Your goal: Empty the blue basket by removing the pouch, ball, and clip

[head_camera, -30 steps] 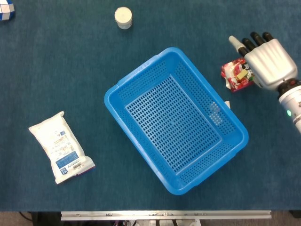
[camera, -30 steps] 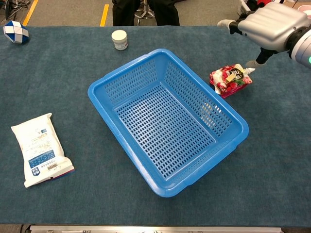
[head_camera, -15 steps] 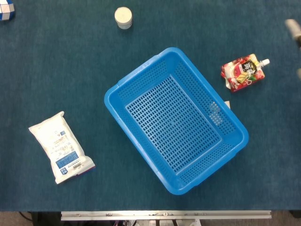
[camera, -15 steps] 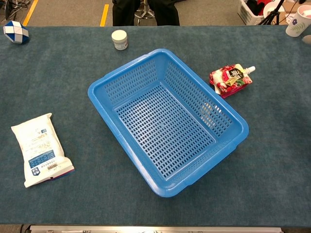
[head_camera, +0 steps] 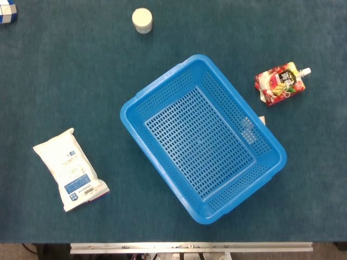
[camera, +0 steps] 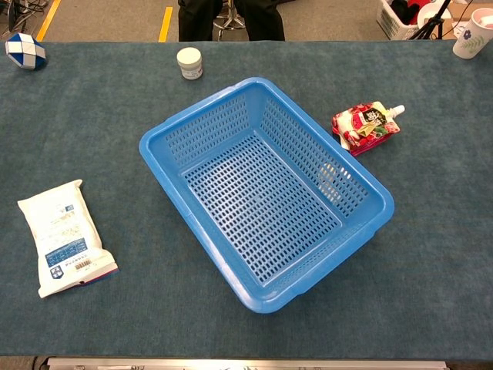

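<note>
The blue basket (head_camera: 162,92) (camera: 166,131) stands at the middle of the table with nothing inside it. A red spouted pouch (head_camera: 279,84) (camera: 365,126) lies on the cloth just beyond the basket's right far corner, and black and yellow are printed on its front. The blue and white ball (head_camera: 6,10) (camera: 23,51) sits at the far left corner of the table. Neither hand shows in the head view or the chest view.
A white packet (head_camera: 69,169) (camera: 65,236) lies flat at the left front. A small white jar (head_camera: 142,20) (camera: 189,62) stands at the back, left of centre. A small white bit (head_camera: 262,119) pokes out beside the basket's right wall.
My right hand, which hovered over the pouch a second ago, has drawn away to the right and left both views. The pouch stays where it lay.
</note>
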`<state>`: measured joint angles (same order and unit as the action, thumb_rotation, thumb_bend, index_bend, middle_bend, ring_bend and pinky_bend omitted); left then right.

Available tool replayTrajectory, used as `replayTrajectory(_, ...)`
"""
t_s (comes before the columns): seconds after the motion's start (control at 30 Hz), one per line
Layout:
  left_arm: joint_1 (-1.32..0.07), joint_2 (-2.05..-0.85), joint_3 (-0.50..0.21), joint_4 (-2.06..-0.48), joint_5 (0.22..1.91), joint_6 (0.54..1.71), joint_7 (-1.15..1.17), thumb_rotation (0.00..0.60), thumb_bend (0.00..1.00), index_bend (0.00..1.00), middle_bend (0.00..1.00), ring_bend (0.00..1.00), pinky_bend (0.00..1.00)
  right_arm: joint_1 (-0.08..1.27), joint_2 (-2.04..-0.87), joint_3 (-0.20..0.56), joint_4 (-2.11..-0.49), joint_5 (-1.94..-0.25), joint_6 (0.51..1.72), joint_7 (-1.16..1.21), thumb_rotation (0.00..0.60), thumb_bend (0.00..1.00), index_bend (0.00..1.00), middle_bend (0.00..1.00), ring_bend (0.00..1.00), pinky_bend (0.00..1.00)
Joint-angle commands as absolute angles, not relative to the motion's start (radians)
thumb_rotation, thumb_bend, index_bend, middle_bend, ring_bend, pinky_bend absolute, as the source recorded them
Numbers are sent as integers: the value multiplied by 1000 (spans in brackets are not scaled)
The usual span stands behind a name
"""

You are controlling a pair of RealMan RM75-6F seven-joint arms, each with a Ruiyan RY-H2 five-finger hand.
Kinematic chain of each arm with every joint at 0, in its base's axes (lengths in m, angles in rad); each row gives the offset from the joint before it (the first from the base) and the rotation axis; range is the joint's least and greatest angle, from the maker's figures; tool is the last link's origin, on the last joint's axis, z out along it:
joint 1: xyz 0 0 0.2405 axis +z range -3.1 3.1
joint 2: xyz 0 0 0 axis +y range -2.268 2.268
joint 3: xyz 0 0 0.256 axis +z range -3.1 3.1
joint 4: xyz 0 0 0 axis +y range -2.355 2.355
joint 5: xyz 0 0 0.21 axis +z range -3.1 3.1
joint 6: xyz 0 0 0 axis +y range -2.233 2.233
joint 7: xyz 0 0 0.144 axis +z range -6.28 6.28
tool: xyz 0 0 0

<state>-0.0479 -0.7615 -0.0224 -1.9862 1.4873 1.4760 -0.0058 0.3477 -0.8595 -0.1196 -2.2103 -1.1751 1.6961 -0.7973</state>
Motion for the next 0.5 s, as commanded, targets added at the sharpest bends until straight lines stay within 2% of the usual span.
replayTrajectory(0.03, -48, -751, -19, -1975, 1496, 1475, -20, 600, 0, 69, 0, 0, 0, 309, -867, -128, -2220, -1214, 1719, -814, 600, 249, 163, 327, 163, 240)
replayTrajectory(0.5, -44, -730, -14, -1930, 1515, 1482, -93, 600, 0, 69, 0, 0, 0, 241, -879, -80, -2233, -1261, 1715, -842, 600, 250, 163, 327, 162, 240)
